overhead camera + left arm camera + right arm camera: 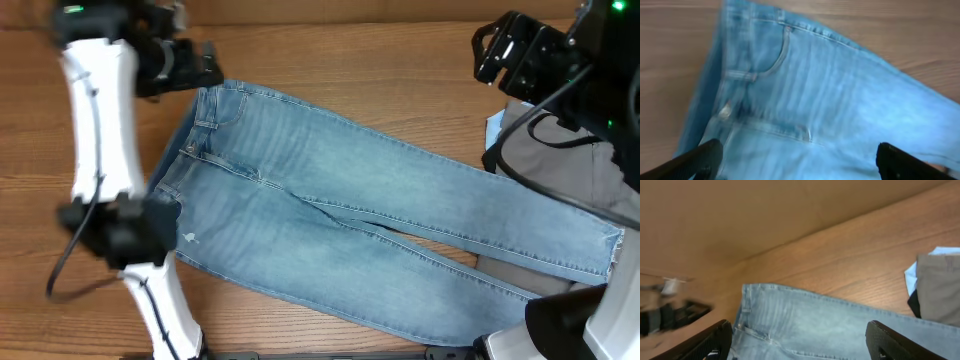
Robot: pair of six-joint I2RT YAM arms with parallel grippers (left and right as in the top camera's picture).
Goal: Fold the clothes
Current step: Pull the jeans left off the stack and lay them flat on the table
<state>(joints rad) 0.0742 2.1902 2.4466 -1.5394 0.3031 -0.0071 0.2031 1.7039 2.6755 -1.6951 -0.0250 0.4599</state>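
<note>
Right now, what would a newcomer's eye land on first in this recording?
The long light-blue jeans lie spread flat diagonally across the wooden table, waistband at upper left, hems at lower right. The left claw hangs open over the waistband. A grey garment lies at the table's right edge.

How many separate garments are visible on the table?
4. Light-blue jeans spread flat across the middle; at the right, grey trousers lie on top of a pale-blue piece and a dark piece peeking out beneath. More may be hidden.
</note>
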